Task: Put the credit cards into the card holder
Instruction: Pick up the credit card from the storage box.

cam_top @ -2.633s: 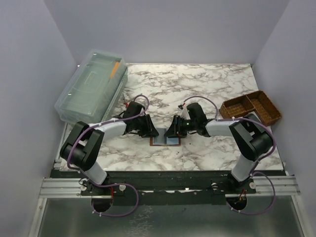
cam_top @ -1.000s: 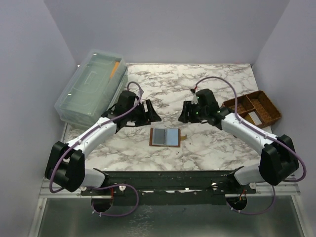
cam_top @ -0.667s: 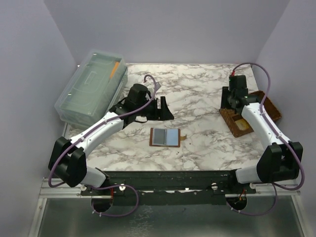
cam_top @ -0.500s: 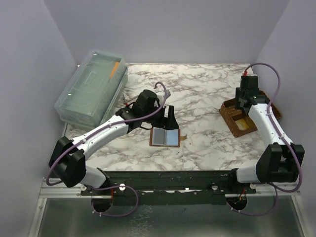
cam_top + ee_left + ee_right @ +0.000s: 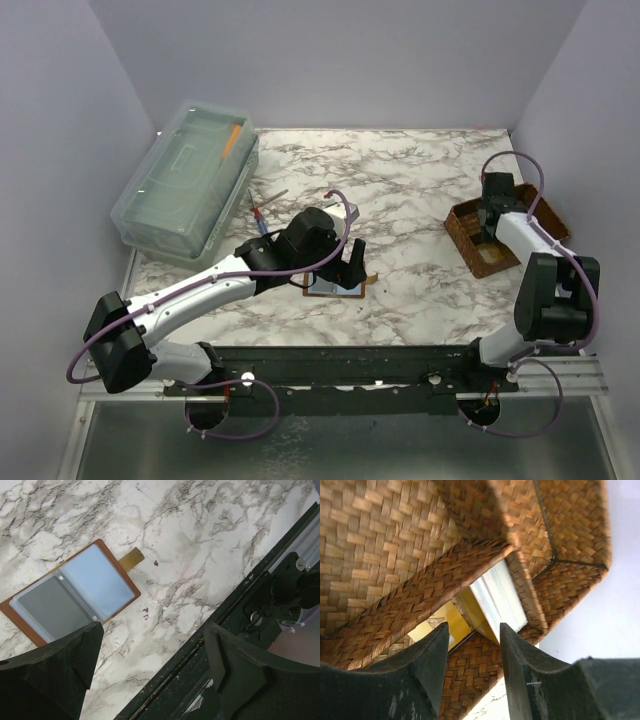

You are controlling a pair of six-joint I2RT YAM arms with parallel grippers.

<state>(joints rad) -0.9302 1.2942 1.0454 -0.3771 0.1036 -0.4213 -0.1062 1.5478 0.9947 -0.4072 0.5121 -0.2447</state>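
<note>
Card holder: small tan-brown leather folding wallet (image 5: 75,597), lying open and flat on the marble table (image 5: 190,540), near centre, with its snap tab on the right.
Holder contents: the left pocket shows dark grey, seemingly a card already seated. The right pocket is pale blue, seemingly vacant.
Credit cards: thin pale rectangular cards (image 5: 497,597) standing on edge against a divider in the brown woven divided basket (image 5: 380,540), far right. A yellow card-like piece (image 5: 440,625) lies beside them.
Handling: likely light, stiff and slick. Judged best pinched across the raised long edge, where the faces are exposed.
Left gripper (image 5: 152,627): jaws spread wide, holding nothing, poised just beside the wallet.
Right gripper (image 5: 472,627): jaws parted, holding nothing, above the cards' compartment.
Clear plastic lidded box (image 5: 185,180): far left, with an orange stick-like item inside. The rest is unclear.
</note>
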